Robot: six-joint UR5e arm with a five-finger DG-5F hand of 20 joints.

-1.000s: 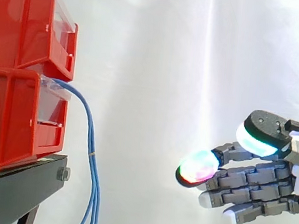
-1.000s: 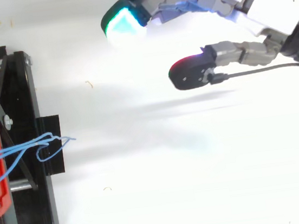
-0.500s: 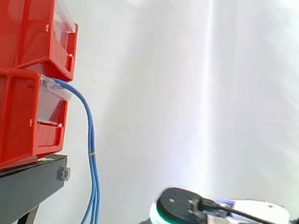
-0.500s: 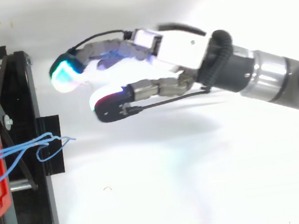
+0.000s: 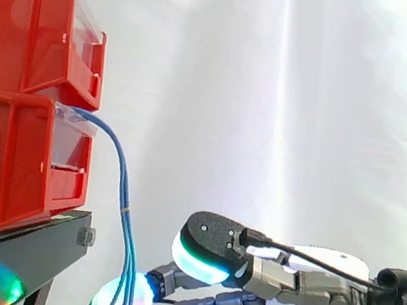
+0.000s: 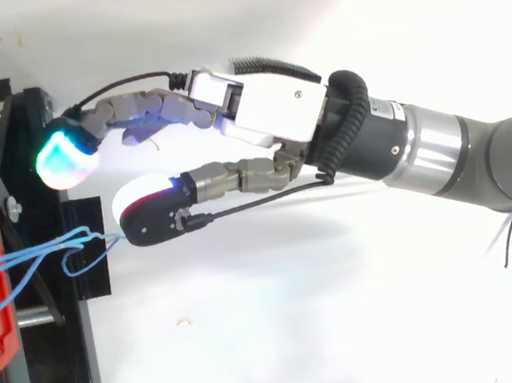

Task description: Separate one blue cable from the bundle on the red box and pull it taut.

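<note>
1. The hand (image 6: 271, 120) was open, with fingers extended, thumb spread apart and nothing gripped. Its thumb pad (image 6: 142, 210) lay just beside the cable loops.
2. The blue cables (image 5: 122, 202) left the front lip of the lower red box (image 5: 23, 157) and hung bundled past the front edge of the black stand (image 5: 28, 247).
3. Judgement: the cables appeared thin, light, limp and probably slippery. Pinch one strand where the loops splay off the stand's front edge.

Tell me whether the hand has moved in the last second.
Yes: in the top view the hand has travelled left, toward the black stand and the blue cables.
</note>
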